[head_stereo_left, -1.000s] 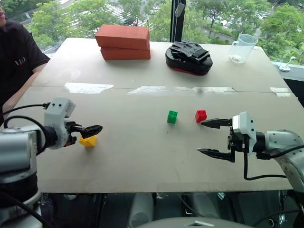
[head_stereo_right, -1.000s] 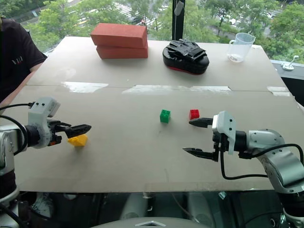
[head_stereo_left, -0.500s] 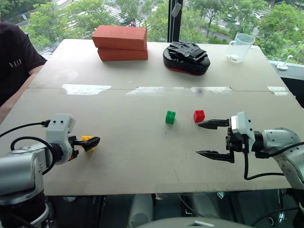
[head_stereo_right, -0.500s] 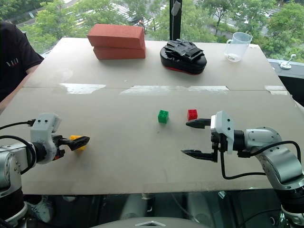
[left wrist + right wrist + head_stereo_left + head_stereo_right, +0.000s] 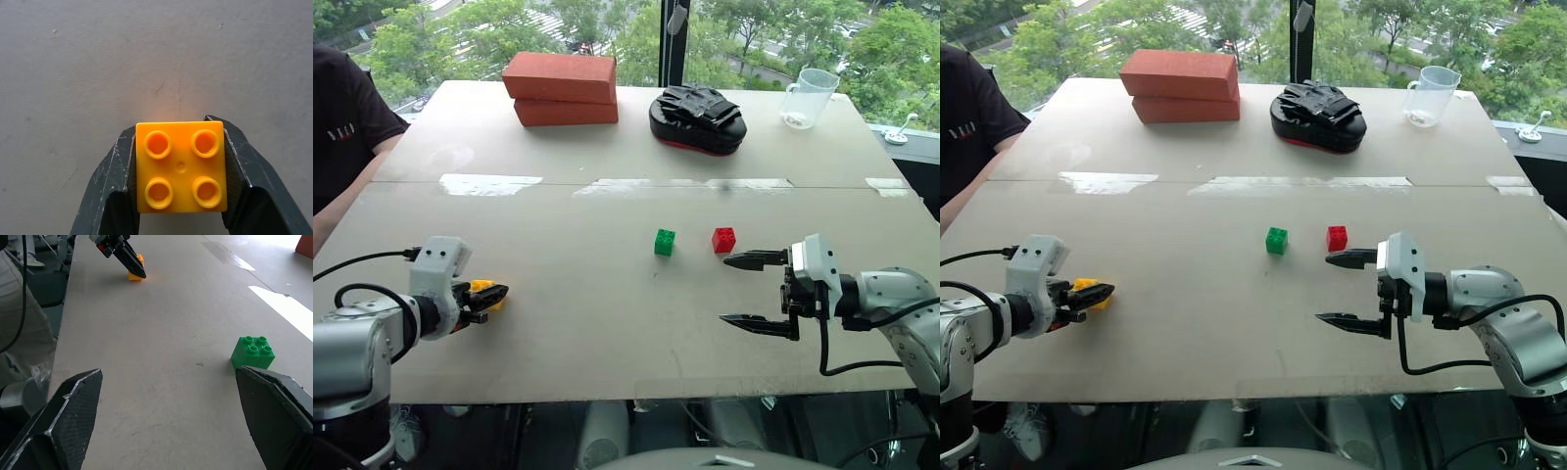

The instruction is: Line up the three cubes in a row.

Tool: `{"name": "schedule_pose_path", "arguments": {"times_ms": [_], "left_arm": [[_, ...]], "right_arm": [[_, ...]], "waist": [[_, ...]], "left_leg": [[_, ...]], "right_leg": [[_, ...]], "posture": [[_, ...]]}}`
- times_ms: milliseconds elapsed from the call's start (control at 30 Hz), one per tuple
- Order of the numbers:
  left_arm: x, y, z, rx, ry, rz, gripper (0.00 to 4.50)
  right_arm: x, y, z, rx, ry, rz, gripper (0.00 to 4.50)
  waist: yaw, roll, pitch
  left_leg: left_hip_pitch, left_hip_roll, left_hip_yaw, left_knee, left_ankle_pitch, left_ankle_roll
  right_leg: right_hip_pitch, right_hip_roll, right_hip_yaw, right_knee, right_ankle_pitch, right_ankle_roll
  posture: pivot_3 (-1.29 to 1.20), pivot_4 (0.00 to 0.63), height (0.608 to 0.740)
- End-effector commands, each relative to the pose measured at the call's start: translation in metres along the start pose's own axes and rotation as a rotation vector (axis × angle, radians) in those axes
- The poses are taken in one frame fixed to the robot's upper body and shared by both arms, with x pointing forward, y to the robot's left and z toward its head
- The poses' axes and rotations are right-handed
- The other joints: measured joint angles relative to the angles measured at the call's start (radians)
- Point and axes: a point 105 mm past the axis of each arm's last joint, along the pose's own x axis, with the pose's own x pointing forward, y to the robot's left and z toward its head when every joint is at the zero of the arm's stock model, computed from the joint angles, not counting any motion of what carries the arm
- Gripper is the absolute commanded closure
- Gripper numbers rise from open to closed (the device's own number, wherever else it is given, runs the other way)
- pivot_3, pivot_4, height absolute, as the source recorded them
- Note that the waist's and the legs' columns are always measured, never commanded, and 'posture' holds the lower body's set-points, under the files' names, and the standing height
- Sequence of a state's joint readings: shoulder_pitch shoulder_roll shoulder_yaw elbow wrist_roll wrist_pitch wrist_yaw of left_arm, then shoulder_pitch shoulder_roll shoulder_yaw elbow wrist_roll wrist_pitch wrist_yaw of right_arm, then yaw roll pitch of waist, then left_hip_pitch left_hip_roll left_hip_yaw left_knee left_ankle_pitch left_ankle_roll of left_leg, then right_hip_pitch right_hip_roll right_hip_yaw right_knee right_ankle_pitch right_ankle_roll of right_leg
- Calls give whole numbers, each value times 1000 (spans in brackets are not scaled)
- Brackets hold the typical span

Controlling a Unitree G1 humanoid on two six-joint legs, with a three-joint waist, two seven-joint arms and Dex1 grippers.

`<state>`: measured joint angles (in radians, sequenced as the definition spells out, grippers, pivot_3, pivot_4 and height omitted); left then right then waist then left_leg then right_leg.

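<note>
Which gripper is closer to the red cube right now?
Right. The right gripper hangs open just beside the red cube, not touching it. The left gripper is far across the table, shut on the yellow cube.

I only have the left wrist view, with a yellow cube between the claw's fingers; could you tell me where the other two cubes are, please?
Observer: The green cube and the red cube sit side by side mid-table, apart from each other, far to the right of the yellow cube.
Operator: Thank you. Is the right claw holding anything?
Observer: No. The right claw hovers open and empty, just near the red cube.
Operator: Is the left claw really shut on the yellow cube?
Observer: Yes, the left claw has both fingers pressed against the yellow cube's sides, near the table's left edge.
</note>
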<state>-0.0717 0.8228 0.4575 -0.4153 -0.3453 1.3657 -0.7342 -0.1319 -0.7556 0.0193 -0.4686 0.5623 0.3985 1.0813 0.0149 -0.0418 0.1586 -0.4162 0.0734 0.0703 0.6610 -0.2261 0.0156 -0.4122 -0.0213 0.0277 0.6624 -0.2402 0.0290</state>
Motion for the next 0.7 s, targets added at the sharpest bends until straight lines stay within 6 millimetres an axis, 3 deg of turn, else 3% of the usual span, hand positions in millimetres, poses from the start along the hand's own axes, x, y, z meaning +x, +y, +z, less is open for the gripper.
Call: {"name": "schedule_pose_path", "arguments": {"times_ms": [33,133,233,400,500,700], "left_arm": [[-5,-23,40,241,-137,-208,3136],[0,-37,60,484,-166,-386,3136],[12,-41,67,724,-111,-550,3136],[41,-42,93,925,-86,-669,3136],[62,-53,115,1020,-80,-708,3136],[80,-68,119,1141,-22,-783,3136]], "right_arm": [[-4,0,12,-48,-19,-19,0],[-5,1,13,-47,-22,-36,0],[-5,2,15,-49,-22,-54,0],[-7,5,16,-50,-18,-84,0],[-9,8,18,-51,-12,-115,0],[-12,18,18,-34,1,-155,0]], "waist": [[1,0,0],[2,1,0],[-1,2,1],[0,2,1],[10,2,1],[-5,1,1]], "left_leg": [[0,0,0,0,0,0],[0,0,0,-1,0,0],[0,-2,4,-3,0,0],[-3,-5,7,-3,0,1],[-7,-5,4,-2,0,1],[-15,-4,2,6,-2,3]], "right_leg": [[-1,-1,0,0,0,0],[-1,-9,-2,0,0,0],[-1,-11,-4,-2,0,0],[-3,-7,-8,-3,0,0],[-3,-5,-10,-3,0,1],[-7,-2,-9,-4,2,5]], "posture": [[0,150,740],[0,150,740],[0,150,740],[0,150,740],[0,150,740],[0,150,740]]}}
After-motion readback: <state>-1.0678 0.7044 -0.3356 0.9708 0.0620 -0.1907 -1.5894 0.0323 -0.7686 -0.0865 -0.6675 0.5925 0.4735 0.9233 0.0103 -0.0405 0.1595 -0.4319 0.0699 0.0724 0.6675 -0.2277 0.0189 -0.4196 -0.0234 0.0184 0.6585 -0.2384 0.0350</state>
